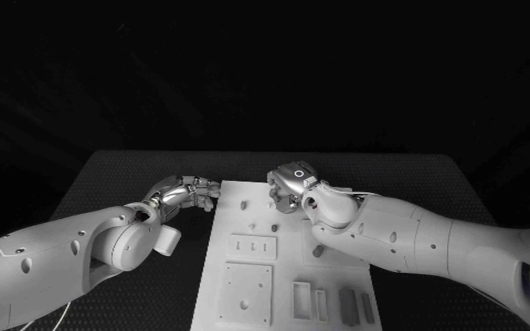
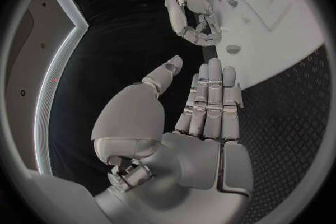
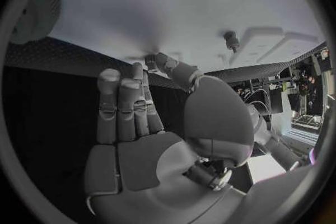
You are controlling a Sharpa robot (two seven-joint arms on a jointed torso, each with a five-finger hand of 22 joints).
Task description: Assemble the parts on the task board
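working at the far end of the task board (image 1: 249, 285), keep your right hand (image 1: 289, 185) low over the far edge and your left hand (image 1: 190, 191) just beside the far left corner. the left shows straight, parted fingers holding nothing. parts (image 1: 349, 304) sit as small slotted blocks near the close end; go slowly. board is smooth, matte white; table (image 1: 442, 178) is dark, pebbled.

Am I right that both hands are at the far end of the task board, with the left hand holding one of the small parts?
Not quite: the left hand holds nothing. The left wrist view shows its fingers straight and bare. Both hands, the right hand included, are indeed at the far end of the task board.
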